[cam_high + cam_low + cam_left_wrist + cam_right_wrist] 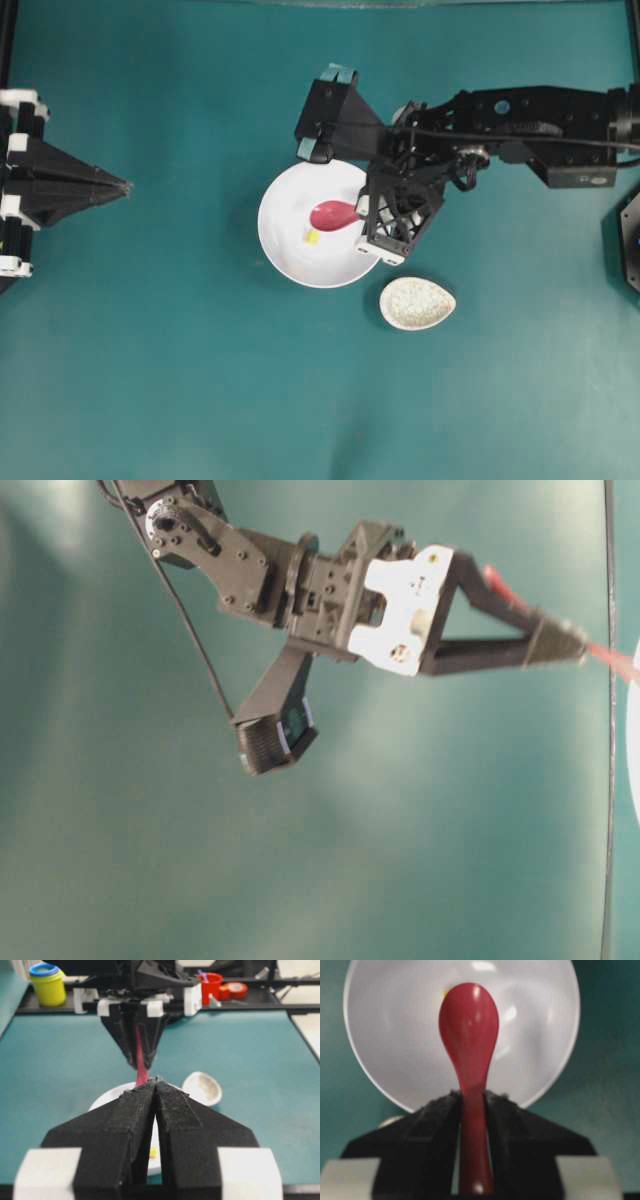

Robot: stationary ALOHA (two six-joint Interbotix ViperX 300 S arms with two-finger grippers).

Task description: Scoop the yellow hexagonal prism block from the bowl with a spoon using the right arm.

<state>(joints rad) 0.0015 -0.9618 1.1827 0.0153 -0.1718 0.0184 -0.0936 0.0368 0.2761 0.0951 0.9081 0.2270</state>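
we judge the glossy red-pink soup spoon (470, 1060) stiff and slippery, so the right gripper (472, 1110) pinching its handle suits the light, tiny pale-yellow hexagonal block (312, 237) in the large white bowl (285, 255), while the left gripper (156, 1091) has its fingers pressed together.

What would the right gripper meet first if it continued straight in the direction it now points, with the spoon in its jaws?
Probably the bowl: the right gripper aims the spoon into it, with the yellow block near the scoop. Depth is unclear.
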